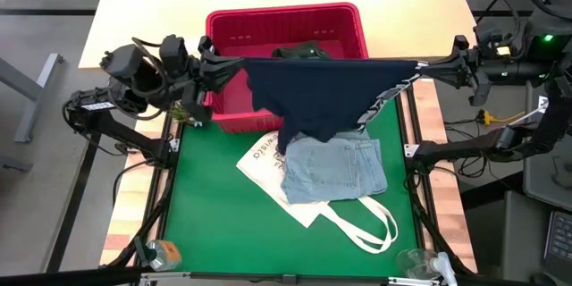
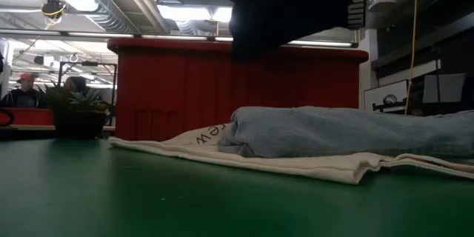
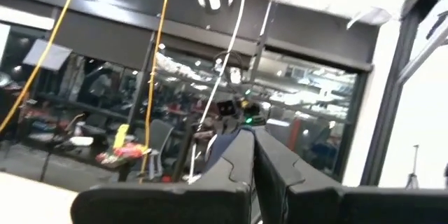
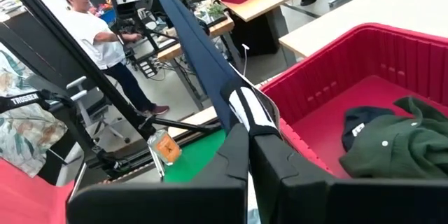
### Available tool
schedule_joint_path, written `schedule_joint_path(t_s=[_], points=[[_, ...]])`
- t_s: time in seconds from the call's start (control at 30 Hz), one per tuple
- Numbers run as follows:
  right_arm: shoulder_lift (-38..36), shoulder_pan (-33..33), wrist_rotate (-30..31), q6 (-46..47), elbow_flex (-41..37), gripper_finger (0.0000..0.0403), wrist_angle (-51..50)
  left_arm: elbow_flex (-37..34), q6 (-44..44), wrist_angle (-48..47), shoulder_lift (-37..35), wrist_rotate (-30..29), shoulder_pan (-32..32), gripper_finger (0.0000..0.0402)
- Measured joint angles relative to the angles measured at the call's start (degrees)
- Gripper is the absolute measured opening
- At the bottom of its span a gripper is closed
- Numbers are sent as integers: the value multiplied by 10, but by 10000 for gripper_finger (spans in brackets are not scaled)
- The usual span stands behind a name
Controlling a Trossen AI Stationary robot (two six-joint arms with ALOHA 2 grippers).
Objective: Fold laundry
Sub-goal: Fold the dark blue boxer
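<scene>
Green matting covers the table, and on it, in front of the red basket, lies a white tote bag with its long handles trailing away from the basket. Light blue jeans lie folded on top of the bag. Above the basket's front edge, a navy garment hangs stretched in the air between the two arms, sagging toward the jeans in the middle. At the basket's left front corner, the left gripper is clamped tight on one end of the navy cloth. Off the basket's right front corner, the right gripper is pinched closed on the other end, where a white-striped edge shows. Inside the basket rests a dark green garment. Beyond the table, a person in a white shirt stands.
</scene>
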Motion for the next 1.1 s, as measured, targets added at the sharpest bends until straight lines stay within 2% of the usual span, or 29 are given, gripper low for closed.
schedule_joint_path(t_s=[0.2,0.53,0.67,0.93,1.1], points=[[-6,0,1,1,0,3,-1,0,0,3,0,-3,-6,0],[-8,0,41,-57,0,3,-109,0,-3,-87,0,-34,-5,0],[-16,0,60,-64,-23,3,-105,0,-3,-113,0,-55,-5,0],[-51,0,114,-83,-140,3,-102,0,-2,-171,0,-105,-5,0],[-71,0,125,-87,-234,3,-55,0,-3,-209,0,-124,-5,0]])
